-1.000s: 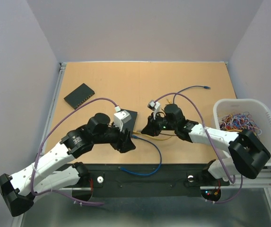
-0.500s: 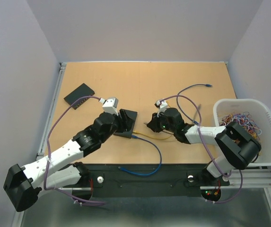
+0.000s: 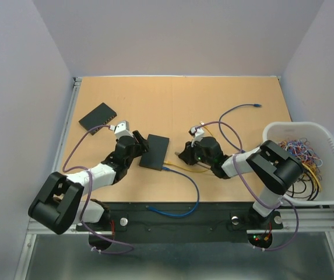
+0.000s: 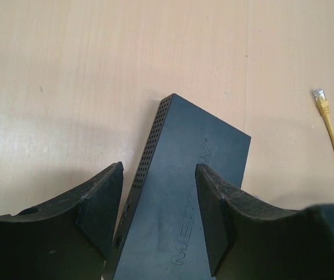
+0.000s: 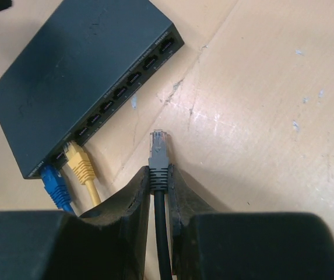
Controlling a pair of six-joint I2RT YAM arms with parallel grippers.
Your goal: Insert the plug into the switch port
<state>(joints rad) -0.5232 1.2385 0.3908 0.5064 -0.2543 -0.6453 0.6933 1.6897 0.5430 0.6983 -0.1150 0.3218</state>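
My right jaws (image 5: pixel 158 185) clamp the grey plug (image 5: pixel 158 153), aimed at free ports of the switch (image 5: pixel 79 70). My left jaws (image 4: pixel 158 219) stand apart above the switch's edge, to steady it.

The wooden table (image 3: pixel 178 99) carries two black switches (image 3: pixel 157 151) (image 3: pixel 97 118) (one cabled) and a white basket (image 3: pixel 330 169).

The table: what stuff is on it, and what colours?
switch: 1, black, centre, below the left gripper's fingers
second switch: 1, black, far left
grey plug: 1, pinched in the right gripper
yellow cable: 1, plugged into the switch
blue cable: 1, plugged in beside the yellow
bin: 1, white, right, holding cables
left gripper: black
right gripper: black
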